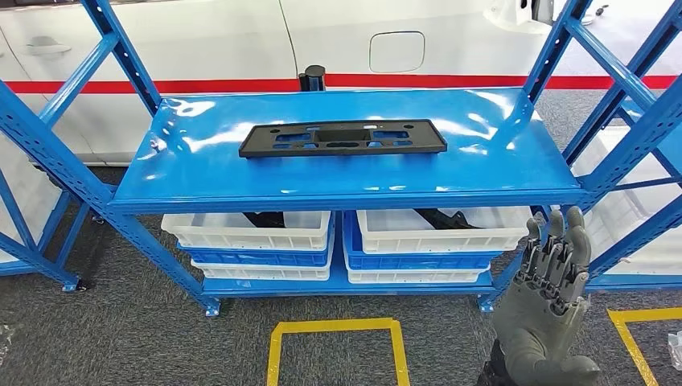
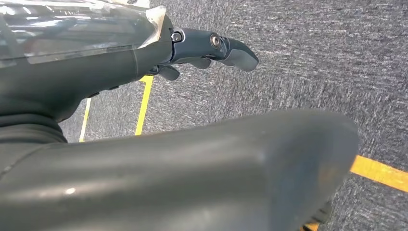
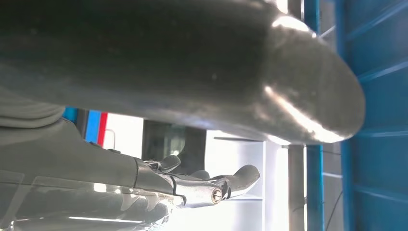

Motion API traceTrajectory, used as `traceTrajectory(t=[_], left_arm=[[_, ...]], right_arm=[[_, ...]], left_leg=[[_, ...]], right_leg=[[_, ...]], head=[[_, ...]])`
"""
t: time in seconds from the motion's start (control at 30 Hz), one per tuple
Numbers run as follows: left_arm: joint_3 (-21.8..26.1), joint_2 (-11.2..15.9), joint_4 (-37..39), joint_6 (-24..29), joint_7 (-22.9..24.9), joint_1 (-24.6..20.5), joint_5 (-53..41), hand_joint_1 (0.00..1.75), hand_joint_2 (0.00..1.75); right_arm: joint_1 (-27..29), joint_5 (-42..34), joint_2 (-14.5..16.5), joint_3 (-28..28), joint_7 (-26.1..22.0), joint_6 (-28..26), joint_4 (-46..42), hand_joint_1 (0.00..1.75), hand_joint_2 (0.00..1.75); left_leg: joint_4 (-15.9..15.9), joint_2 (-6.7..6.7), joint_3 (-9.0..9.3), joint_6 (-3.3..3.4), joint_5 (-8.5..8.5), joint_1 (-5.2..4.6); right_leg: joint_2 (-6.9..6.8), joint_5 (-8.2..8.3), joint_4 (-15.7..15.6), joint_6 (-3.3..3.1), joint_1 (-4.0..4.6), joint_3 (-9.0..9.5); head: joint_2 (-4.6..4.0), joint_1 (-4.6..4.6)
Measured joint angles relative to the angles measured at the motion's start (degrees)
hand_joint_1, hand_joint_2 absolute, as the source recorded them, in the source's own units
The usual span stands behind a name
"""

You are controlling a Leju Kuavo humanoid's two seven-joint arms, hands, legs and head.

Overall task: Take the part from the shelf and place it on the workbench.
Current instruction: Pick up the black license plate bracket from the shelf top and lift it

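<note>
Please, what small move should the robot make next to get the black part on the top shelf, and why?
Probably raise the right hand forward and left toward the black part. The part lies flat and untouched on the blue shelf, while that hand is open, holds nothing and is below the shelf's front edge.

A blue metal shelf [image 1: 201,173] stands on grey carpet floor [image 1: 121,338]. On its glossy top board lies a flat black part [image 1: 342,137], lengthwise and near the middle (cut-outs show along it). The lower board carries two stacks of white and blue bins [image 1: 249,241] side by side, dark pieces in the top ones. Yellow tape [image 1: 334,327] marks the floor before the shelf.
</note>
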Motion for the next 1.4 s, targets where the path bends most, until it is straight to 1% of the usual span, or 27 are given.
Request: traceTrajectory(t=[0.03,0.1,0.13,0.2,0.27,0.33,0.4,0.43,0.47,0.5,0.53,0.6,0.63,0.67,0.73,0.77,0.83,0.9,0.97,1.0,1.03,1.1,1.13,1.17,1.27,1.33,1.4], left_arm=[[0.0,0.0,0.0,0.0,0.0,0.2,-0.1,0.0,0.0],[0.0,0.0,0.1,0.1,0.0,0.5,-0.2,0.0,0.0],[0.0,0.0,0.1,0.1,0.1,0.6,-0.3,0.0,0.0],[0.0,0.0,0.2,0.1,0.1,0.7,-0.5,0.0,0.0],[0.0,0.0,0.2,0.2,0.2,0.7,-0.5,0.0,0.0],[0.0,0.1,0.2,0.3,0.2,0.6,-0.5,0.0,0.0],[0.0,0.1,0.3,0.4,0.2,0.6,-0.6,0.0,0.0],[0.0,0.0,0.3,0.5,0.2,0.6,-0.6,0.0,0.0],[0.0,0.0,0.3,0.5,0.2,0.6,-0.6,0.0,0.0],[0.0,0.0,0.3,0.5,0.2,0.7,-0.7,0.0,0.0],[0.0,0.0,0.3,0.6,0.2,0.7,-0.8,0.0,0.0],[0.0,-0.1,0.3,0.7,0.2,0.7,-1.0,0.0,0.0],[0.0,-0.1,0.4,0.7,0.2,0.7,-1.1,0.0,0.0],[0.0,-0.2,0.4,0.8,0.3,0.6,-1.2,0.0,0.0],[0.0,-0.2,0.4,0.8,0.4,0.3,-1.4,0.0,0.0],[0.0,-0.3,0.4,0.8,0.4,0.2,-1.5,0.0,0.0],[0.0,-0.3,0.5,0.9,0.4,0.0,-1.7,0.0,0.0],[0.0,-0.3,0.5,0.9,0.4,0.0,-1.7,0.0,0.0],[0.0,-0.2,0.5,0.9,0.5,0.1,-1.7,0.0,0.0],[0.0,-0.2,0.5,1.0,0.5,0.1,-1.7,0.0,0.0],[0.0,-0.1,0.5,1.0,0.5,0.2,-1.7,0.0,0.0],[0.0,-0.2,0.5,0.9,0.5,0.2,-1.7,0.0,0.0],[0.0,-0.2,0.6,0.9,0.5,0.3,-1.7,0.0,0.0],[0.0,-0.2,0.6,0.9,0.5,0.3,-1.7,0.0,0.0],[0.0,-0.1,0.7,0.8,0.6,0.4,-1.7,0.0,0.0],[-0.1,-0.1,0.6,0.6,0.6,0.3,-1.8,0.0,0.0],[-0.1,-0.1,0.6,0.4,0.8,0.3,-2.1,0.0,0.0]], right_arm=[[-0.1,0.3,0.0,0.0,0.0,-0.6,0.3,0.0,0.0],[-0.3,1.2,-0.1,0.1,0.0,-1.7,1.1,0.0,0.0],[-0.4,1.6,-0.2,0.1,0.0,-2.1,1.4,0.0,0.0],[-0.6,2.1,-0.4,0.1,0.0,-2.7,1.9,0.0,0.0],[-0.8,2.3,-0.6,0.1,0.0,-2.9,2.3,0.0,0.87],[-1.0,2.4,-0.8,0.1,0.0,-3.1,2.6,0.0,1.75],[-1.1,2.8,-1.0,0.1,0.0,-3.7,3.0,0.0,1.75],[-1.1,3.1,-1.1,0.1,0.0,-4.3,3.2,0.0,1.75],[-1.1,3.5,-1.2,0.1,0.0,-4.9,3.4,0.0,1.75],[-1.1,3.9,-1.4,0.1,0.0,-5.5,3.7,0.0,1.75],[-1.1,4.3,-1.5,0.1,0.0,-6.2,3.9,0.0,1.75],[-1.1,5.0,-1.8,0.1,0.0,-7.3,4.5,0.0,0.87],[-1.1,5.7,-1.8,0.1,0.0,-8.0,4.8,0.0,0.44],[-1.1,6.5,-1.9,0.1,0.0,-8.8,5.0,0.0,0.0],[-1.2,8.4,-1.9,0.0,0.0,-10.5,5.3,0.0,0.0],[-1.2,9.1,-1.9,0.0,0.0,-11.0,5.4,0.0,0.0],[-1.2,9.7,-1.8,-0.1,0.0,-11.5,5.8,0.0,0.0],[-1.2,9.9,-1.8,-0.1,0.0,-11.6,6.1,0.0,0.0],[-1.1,10.0,-1.8,-0.1,0.0,-11.7,6.4,0.0,0.0],[-1.1,10.0,-1.8,-0.1,0.0,-11.8,6.5,0.0,0.0],[-1.1,10.0,-1.8,-0.1,0.0,-11.8,6.6,0.0,0.0],[-1.1,10.0,-1.8,-0.1,0.0,-11.8,6.9,0.0,0.0],[-1.1,10.0,-1.8,-0.1,0.0,-11.8,7.0,0.0,0.0],[-1.2,10.2,-1.8,-0.2,0.0,-11.9,7.1,0.0,0.44],[-1.2,12.8,-1.8,-0.4,0.2,-14.1,7.3,0.0,1.75],[-1.2,17.4,-1.8,-1.3,1.1,-17.5,7.5,0.0,1.75],[-1.0,23.2,-1.8,-2.8,3.9,-21.0,8.1,0.0,1.75]], left_leg=[[-3.4,0.25,0.41,-0.05,3.38,0.13],[-7.9,0.98,0.87,0.11,7.37,-0.05],[-8.7,1.22,0.9,0.5,8.19,-0.23],[-8.9,1.12,1.38,1.71,7.93,-0.49],[-9.5,0.83,2.76,2.71,8.13,-0.48],[-10.0,0.58,3.99,3.44,7.83,-0.58],[-10.4,0.21,4.92,3.98,7.06,-0.86],[-10.6,-0.03,5.56,4.14,6.54,-1.03],[-10.7,-0.27,6.36,4.22,5.92,-1.2],[-10.7,-0.5,7.3,4.26,5.21,-1.38],[-10.8,-0.68,8.14,4.26,4.39,-1.54],[-10.8,-0.89,9.7,4.08,2.75,-1.81],[-11.0,-0.93,10.27,3.81,2.04,-1.86],[-11.0,-0.93,10.99,3.5,1.66,-1.87],[-9.7,-0.83,11.32,2.89,2.13,-1.79],[-7.5,-0.72,10.46,2.65,2.97,-1.74],[-1.0,-0.52,6.09,2.05,3.38,-1.42],[4.1,-0.32,1.05,1.19,0.42,-0.83],[4.6,-0.12,-2.22,0.3,-2.41,-0.15],[3.2,-0.03,-2.91,-0.08,-2.03,0.16],[0.6,0.05,-2.95,-0.41,0.04,0.46],[-5.3,0.32,-2.3,-0.82,6.71,0.88],[-7.2,0.47,-2.02,-0.66,9.25,0.88],[-8.0,0.62,-1.83,-0.32,10.72,0.75],[-8.3,0.6,-1.2,1.05,11.01,0.4],[-8.9,0.52,-0.58,1.92,10.79,0.38],[-9.1,0.51,-0.01,2.67,10.23,0.13]], right_leg=[[-0.06,-0.52,0.0,0.34,-0.12,0.55],[-0.17,-1.46,-0.1,1.2,-0.09,1.68],[-0.21,-1.74,-0.1,1.75,0.01,2.17],[-0.25,-1.8,0.2,2.94,0.2,2.97],[-0.21,-1.59,2.5,3.4,0.24,2.11],[-0.12,-2.09,8.7,2.89,0.33,-2.14],[-0.05,-4.37,14.9,2.2,0.59,-7.74],[-0.02,-5.75,16.1,2.01,0.73,-9.86],[-0.02,-6.46,15.4,2.0,0.83,-11.04],[-0.01,-5.96,13.3,2.14,0.96,-11.53],[-0.01,-3.87,10.0,2.36,1.14,-11.52],[0.05,2.57,4.6,2.57,1.63,-10.84],[0.16,4.96,3.2,2.24,1.96,-10.3],[0.27,6.03,2.9,1.68,2.11,-9.76],[0.48,5.73,2.1,0.4,1.92,-8.22],[0.5,5.42,1.6,-0.07,1.59,-7.43],[0.5,4.69,0.8,-0.88,1.09,-5.83],[0.58,3.6,0.5,-1.2,0.91,-4.54],[0.78,2.31,0.5,-0.84,0.58,-3.08],[0.86,1.64,0.5,-0.57,0.35,-2.21],[0.9,0.95,0.5,-0.24,0.1,-1.32],[0.94,-0.4,0.6,0.6,-0.09,0.04],[0.95,-0.93,0.5,1.08,-0.03,0.41],[0.97,-1.28,0.4,1.58,0.07,0.62],[0.84,-2.04,0.1,2.72,0.14,1.06],[0.68,-3.53,3.4,2.67,0.13,-0.52],[0.64,-5.65,11.1,2.2,0.29,-5.26]], head=[[0.0,-0.01],[0.0,-0.04],[0.0,-0.05],[0.0,-0.04],[-0.01,0.05],[0.0,0.19],[0.0,0.25],[0.0,0.27],[0.0,0.28],[0.0,0.3],[0.0,0.33],[0.0,0.21],[0.0,0.1],[0.0,0.01],[0.0,-0.01],[0.0,-0.02],[0.0,-0.12],[0.0,-0.16],[0.0,-0.17],[0.0,-0.17],[0.0,-0.19],[0.0,-0.24],[0.0,-0.31],[0.0,-0.31],[0.0,-0.15],[0.0,-0.07],[0.0,0.01]])
